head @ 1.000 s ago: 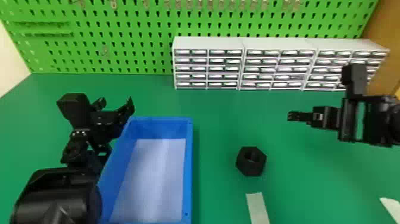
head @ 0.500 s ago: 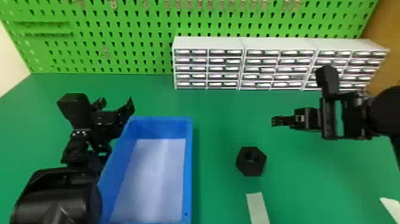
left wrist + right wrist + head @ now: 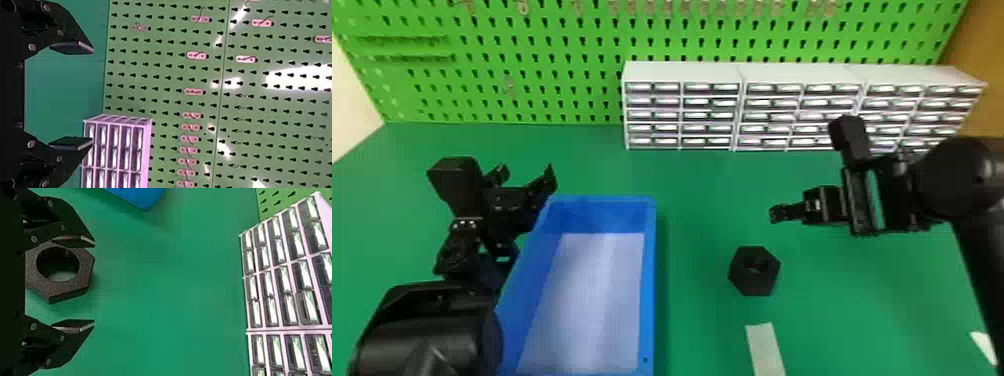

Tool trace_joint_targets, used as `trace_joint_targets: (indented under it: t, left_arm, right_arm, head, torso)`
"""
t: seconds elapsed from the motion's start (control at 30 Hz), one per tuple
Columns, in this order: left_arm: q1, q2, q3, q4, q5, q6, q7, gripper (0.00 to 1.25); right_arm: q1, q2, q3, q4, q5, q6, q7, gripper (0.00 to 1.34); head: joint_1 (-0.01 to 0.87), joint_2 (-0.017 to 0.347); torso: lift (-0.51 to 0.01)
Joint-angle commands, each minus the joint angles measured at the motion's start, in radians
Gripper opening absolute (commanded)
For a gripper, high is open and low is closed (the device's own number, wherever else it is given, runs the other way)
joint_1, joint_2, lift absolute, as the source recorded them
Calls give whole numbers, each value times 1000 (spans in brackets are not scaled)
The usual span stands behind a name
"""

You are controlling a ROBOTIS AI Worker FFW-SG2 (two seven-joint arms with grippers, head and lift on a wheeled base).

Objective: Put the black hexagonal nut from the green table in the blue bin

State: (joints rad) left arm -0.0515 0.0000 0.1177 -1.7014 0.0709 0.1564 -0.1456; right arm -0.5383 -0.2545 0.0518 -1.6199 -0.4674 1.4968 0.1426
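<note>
The black hexagonal nut [image 3: 750,285] is seen on the green table [image 3: 702,200], right of the blue rectangular bin [image 3: 648,300]. Approach is judged in hand: the spread black right gripper [image 3: 94,283] must be centred and lowered. Leftward room is left open up to the bin's wall, which must be cleared. The black left gripper [image 3: 93,95], also spread, is parked by its far-left corner.

You have open green table [image 3: 694,215] between the black hexagonal nut [image 3: 739,282] and the right wall of the blue bin [image 3: 648,280], room enough for your right gripper [image 3: 776,213] to pass. That raised wall stands across your way into the bin, whose top is open. On the bin's left side, your left gripper [image 3: 528,175] and its arm crowd the edge. Farther back, the white drawer cabinets [image 3: 682,72] and upright green pegboard [image 3: 532,52] block you.
</note>
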Motion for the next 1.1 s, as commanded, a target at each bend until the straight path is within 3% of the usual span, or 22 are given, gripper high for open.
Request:
trace_joint_targets:
  t: [0.0,0.47,1.07]
  left_arm:
    - [-1,-3,0,0,0,0,0,815]
    - [-1,-3,-1,0,0,0,0,815]
    - [-2,-3,-4,2,0,0,0,815]
  right_arm:
    - [6,9,28,0,32,-1,0,802]
    - [44,31,86,54,76,-107,2,815]
    - [70,49,88,118,95,-188,2,815]
  head:
    - [686,51]
    - [686,51]
    - [686,51]
  torso:
    - [-97]
    - [-97]
    - [-97]
